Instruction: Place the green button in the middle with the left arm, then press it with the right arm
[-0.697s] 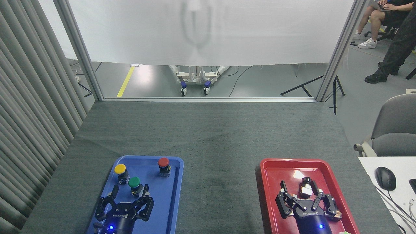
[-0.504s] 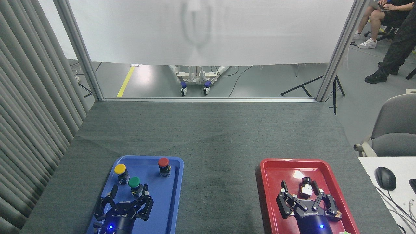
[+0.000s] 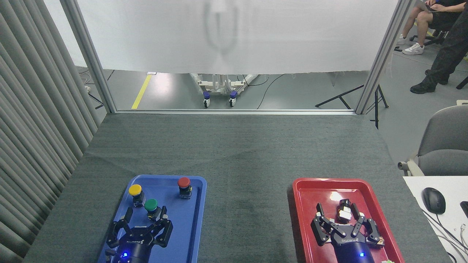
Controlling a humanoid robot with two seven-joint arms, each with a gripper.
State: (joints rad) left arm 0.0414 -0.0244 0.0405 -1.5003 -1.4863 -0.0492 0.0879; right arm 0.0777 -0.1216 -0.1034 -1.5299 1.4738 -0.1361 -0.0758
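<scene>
Unmoved since the earlier frame: left claw [image 3: 144, 220], fingers spread, just short of the green button [image 3: 151, 205], poised to grasp. Button: upright in blue tray [image 3: 193, 226], beside yellow button [image 3: 135, 190]. Bench middle [image 3: 248, 204]: bare cloth. Right claw [image 3: 338, 218]: over red tray [image 3: 303, 219], fingers apart, waiting.

The table [image 3: 234, 146] is covered by a dark grey cloth. A blue tray [image 3: 190, 219] is set left of the red tray [image 3: 303, 219].
</scene>
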